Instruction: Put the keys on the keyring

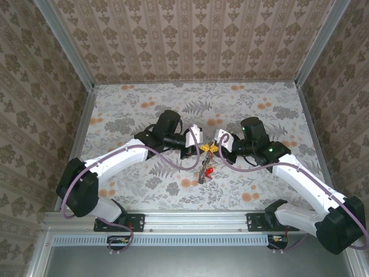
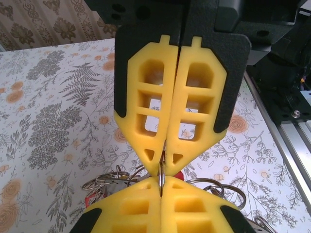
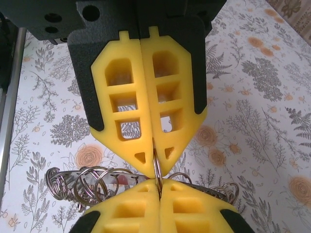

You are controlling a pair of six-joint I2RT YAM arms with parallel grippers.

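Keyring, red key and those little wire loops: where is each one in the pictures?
keyring (image 2: 162, 177): left wrist view, its thin metal edge, seen end-on.
red key (image 1: 211, 171): top view, its plastic head.
small split rings (image 3: 57, 183): right wrist view, leftmost coil.

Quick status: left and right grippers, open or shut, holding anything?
Left gripper: shut, pinching a thin metal ring at its fingertips.
Right gripper: shut, pinching the metal ring too, tip to tip with the left.

Overhead; close wrist-views, probably common keyring (image 2: 161, 178)
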